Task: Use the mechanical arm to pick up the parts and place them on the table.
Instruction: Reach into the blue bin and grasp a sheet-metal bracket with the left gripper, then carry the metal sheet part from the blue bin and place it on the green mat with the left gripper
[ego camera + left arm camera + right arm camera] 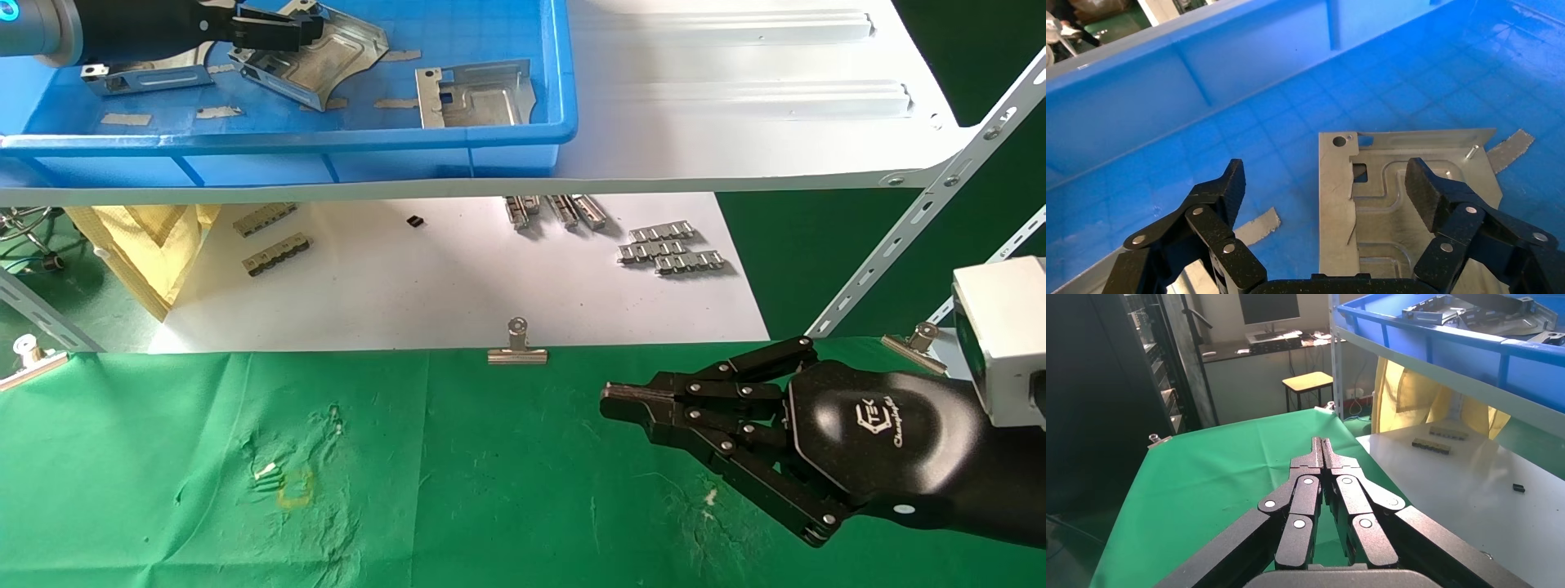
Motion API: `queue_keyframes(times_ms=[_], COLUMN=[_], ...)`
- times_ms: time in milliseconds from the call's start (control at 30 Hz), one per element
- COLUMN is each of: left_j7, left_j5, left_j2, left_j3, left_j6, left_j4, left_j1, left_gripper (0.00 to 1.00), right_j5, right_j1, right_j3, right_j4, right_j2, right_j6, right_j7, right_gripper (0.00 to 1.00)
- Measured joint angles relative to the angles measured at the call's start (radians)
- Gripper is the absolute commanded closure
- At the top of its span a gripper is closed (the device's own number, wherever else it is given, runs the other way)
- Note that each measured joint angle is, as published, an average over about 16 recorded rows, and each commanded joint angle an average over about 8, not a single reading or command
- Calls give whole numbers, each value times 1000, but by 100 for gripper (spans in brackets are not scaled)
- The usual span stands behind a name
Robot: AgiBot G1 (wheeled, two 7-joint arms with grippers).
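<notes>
Left end effector (pixel 1324 190): wide, over part (pixel 1389 208) in blue bin (pixel 523 135). Right end effector (pixel 609 402): closed, empty, above green surface (pixel 204 490).

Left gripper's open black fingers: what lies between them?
In the left wrist view, the left gripper straddles a silvery stamped sheet-metal plate on the blue bin floor.

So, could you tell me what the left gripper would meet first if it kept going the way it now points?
Most likely a metal part lying in the blue bin. The left gripper is open above that part, one finger over it and the other over bare bin floor. How far above is unclear.
</notes>
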Motion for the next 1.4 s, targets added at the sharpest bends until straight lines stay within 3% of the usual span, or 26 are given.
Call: queue_keyframes(times_ms=[67,267,333,900,1400], left_j7=[1,5,7,27,89], left_j5=[3,-4,-9,-46,-106], left_j2=[3,2,1,-19,-106], left_j3=[2,-3,-6,-32,-70], left_j6=[-3,-5,-4,66,383], left_j4=[16,48,55,66,27], left_j1=[-4,-5,-3,-6,-73], left_gripper=[100,100,100,100,100], right_j5=[0,0,0,0,0], right_j1=[0,0,0,0,0], right_j3=[0,0,0,0,0], right_j4=[0,0,0,0,0], right_j2=[0,0,0,0,0], right_j6=[0,0,0,0,0], right_j7=[0,0,0,0,0], right_gripper=[86,12,0,0,0])
